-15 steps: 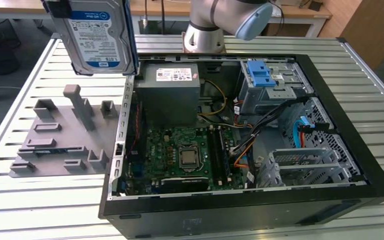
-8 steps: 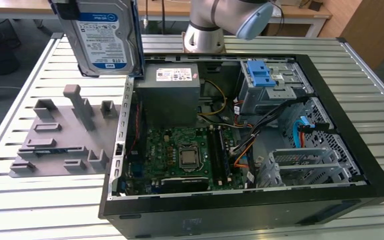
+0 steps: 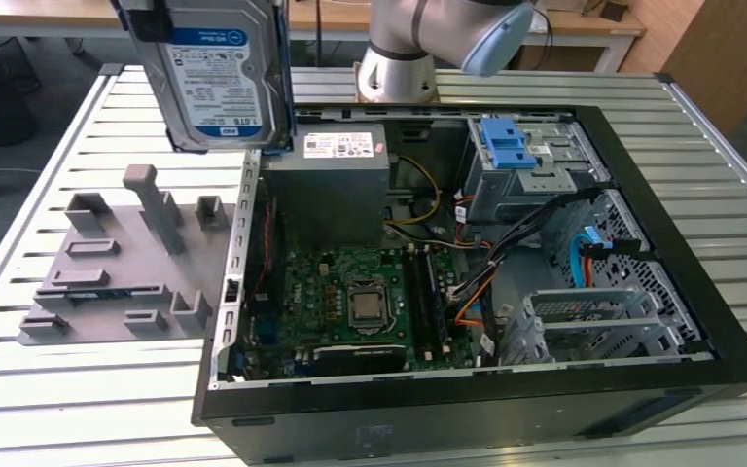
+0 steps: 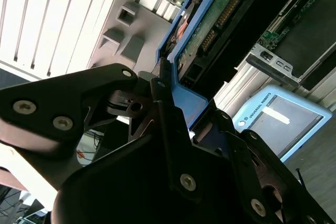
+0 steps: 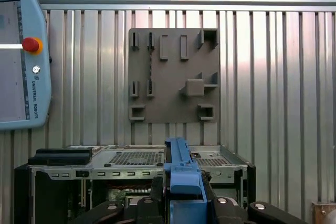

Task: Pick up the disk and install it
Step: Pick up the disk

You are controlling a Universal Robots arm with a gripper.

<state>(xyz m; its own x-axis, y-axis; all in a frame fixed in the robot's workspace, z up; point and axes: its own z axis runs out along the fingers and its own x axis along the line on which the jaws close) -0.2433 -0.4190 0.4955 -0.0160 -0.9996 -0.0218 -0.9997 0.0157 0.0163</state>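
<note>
"Where's the disk [image 3: 211, 73] rn?"

"Up in the air, at the exterior view's upper left. It hangs on edge, label side to that cam, above where the grey fixture plate [image 3: 101, 263] meets the PC case [image 3: 478, 404] wall. It's touching neither, far as I can see."

"And the claw?"

"The gripper [image 5: 184, 200] is clamped tight on the disk's blue carrier frame. In the second wrist view the fingers [image 4: 164, 108] sit hard against the blue edge."

"So which step is this?"

"I'd say pick-up's done and install isn't, so it's the carry stage. The disk is well apart from the drive cage w/ the blue latch [image 3: 510, 146] at the case's far corner, and apart from the motherboard [image 3: 361, 292] too."

"Any writing?"

"Plenty, but I'm not reading it out. The disk has a white-and-blue label w/ print. The PSU box [image 3: 328, 195] has a white sticker [image 3: 337, 146] on top. The teach pendant [image 5: 21, 61] on the slatted table [image 5: 273, 77] has a name down its side, near a red button."
</note>
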